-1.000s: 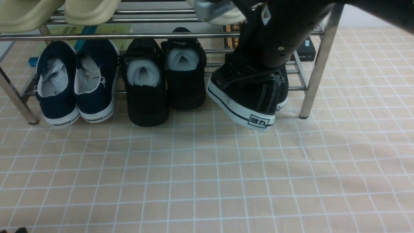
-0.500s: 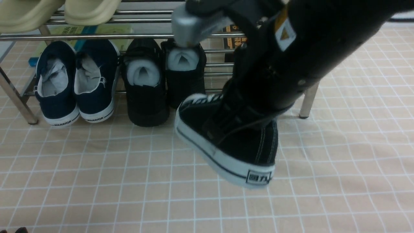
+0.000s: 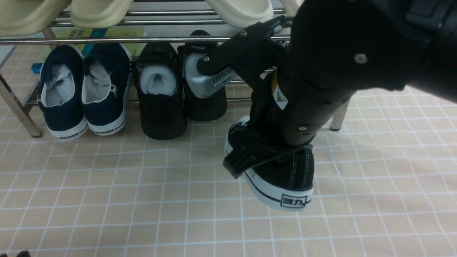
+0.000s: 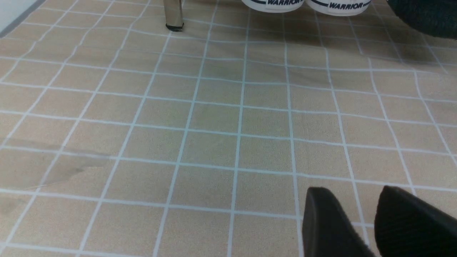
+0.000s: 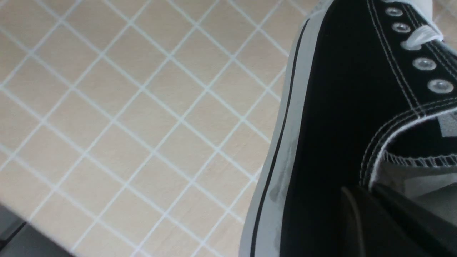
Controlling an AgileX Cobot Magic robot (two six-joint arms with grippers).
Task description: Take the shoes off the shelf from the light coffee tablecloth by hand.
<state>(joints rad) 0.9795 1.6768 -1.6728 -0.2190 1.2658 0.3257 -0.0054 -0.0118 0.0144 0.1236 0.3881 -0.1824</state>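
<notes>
My right gripper (image 3: 250,159) is shut on the side wall of one black canvas sneaker (image 3: 285,175). It holds the shoe in front of the shelf (image 3: 107,40), heel toward me, low over the light coffee tablecloth (image 3: 142,200). The right wrist view shows the sneaker (image 5: 339,107), its white sole and eyelets, and my right gripper (image 5: 375,200) pinching the collar. The second sneaker is hidden behind my right arm. My left gripper (image 4: 357,203) is open and empty just above the tablecloth (image 4: 214,125).
On the shelf's lower tier stand navy slip-ons (image 3: 84,89) and all-black chunky shoes (image 3: 178,89). Cream slippers (image 3: 96,10) lie on the top tier. A shelf leg (image 4: 174,14) and the navy heels (image 4: 275,3) show in the left wrist view.
My right gripper has drawn the black sneaker out of the shelf toward me and down over the tablecloth. It has shifted a little toward me in the last half second.
</notes>
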